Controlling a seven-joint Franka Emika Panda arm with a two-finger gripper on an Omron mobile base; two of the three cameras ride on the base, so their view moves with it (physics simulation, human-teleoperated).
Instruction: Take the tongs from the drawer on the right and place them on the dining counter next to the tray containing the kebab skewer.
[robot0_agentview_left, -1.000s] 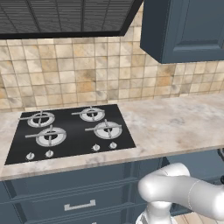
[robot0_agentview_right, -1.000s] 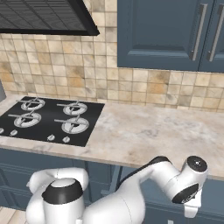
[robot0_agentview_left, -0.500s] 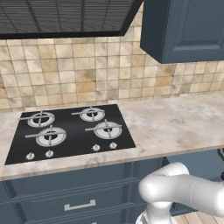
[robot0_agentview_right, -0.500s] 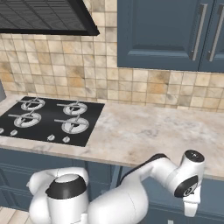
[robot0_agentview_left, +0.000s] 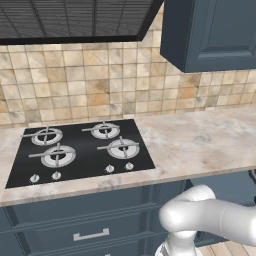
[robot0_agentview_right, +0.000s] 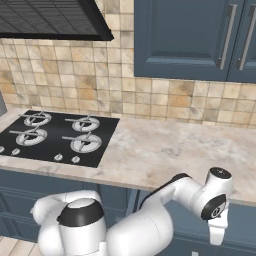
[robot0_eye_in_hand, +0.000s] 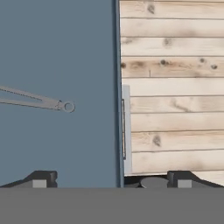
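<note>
Open drawer (robot0_eye_in_hand: 57, 52) with tongs (robot0_eye_in_hand: 37, 100), claw (robot0_eye_in_hand: 111, 178) spread wide and empty.
We judge them light, stiff, slippery; we would grip across both thin arms.

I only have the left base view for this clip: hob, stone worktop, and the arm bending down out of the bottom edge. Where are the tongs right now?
Observer: In the hand view the tongs lie on the navy floor of the open drawer, their ring end pointing toward the drawer's edge.
Operator: Is the gripper on them?
Observer: No. The gripper is open, its fingertips low in the frame and apart from the tongs, which lie off to one side.
Operator: What lies beyond the drawer?
Observer: Pale wooden floor planks beside the drawer's edge.
Operator: And where is the hand?
Observer: The right base view shows the wrist hanging below the worktop's front edge.
</note>
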